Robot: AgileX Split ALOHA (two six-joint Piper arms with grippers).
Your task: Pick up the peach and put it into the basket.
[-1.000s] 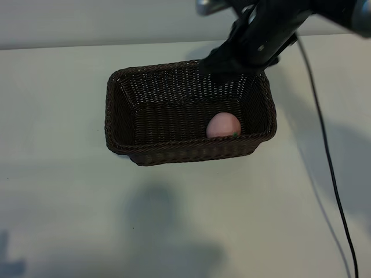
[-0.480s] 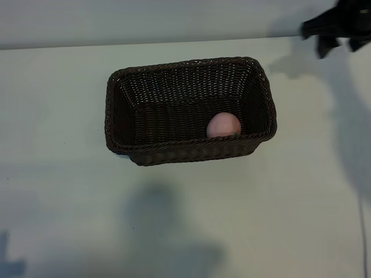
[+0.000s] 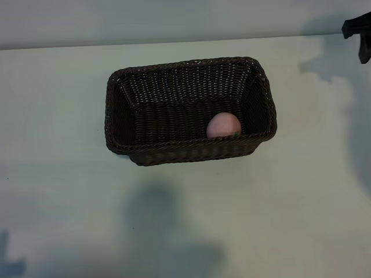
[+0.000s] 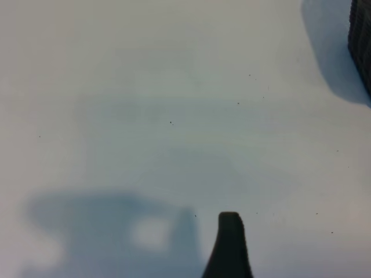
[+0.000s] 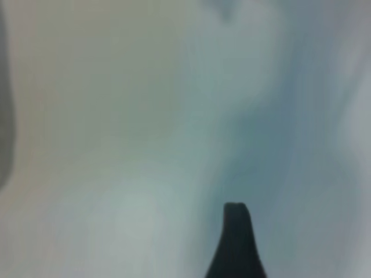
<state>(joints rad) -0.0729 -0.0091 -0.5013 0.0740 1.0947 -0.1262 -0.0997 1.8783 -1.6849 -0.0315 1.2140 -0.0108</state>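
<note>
Exterior view: the basket (image 3: 190, 110) sits on the pale table (image 3: 69, 197), its long sides running across the picture. The peach (image 3: 224, 125) lies inside the basket, on its floor, touching the inner face of the near long wall and closer to the basket's right end than its left. A tiny green mark shows at the peach's lower right edge. The right gripper (image 3: 358, 35) appears only as a dark shape at the picture's upper right edge, well apart from the basket and off its right far corner; nothing is seen in it, and how wide its jaws stand cannot be told from here. Soft shadows fall on the table nearer the camera than the basket.

Left wrist view: one dark fingertip of the left gripper (image 4: 229, 246) hangs over bare table, with a corner of the basket (image 4: 360, 40) at the picture's edge, well apart from the finger. The jaws are shut and hold nothing.

Right wrist view: a single dark fingertip (image 5: 236, 243) over a blurred pale surface; the jaw spread cannot be judged.
</note>
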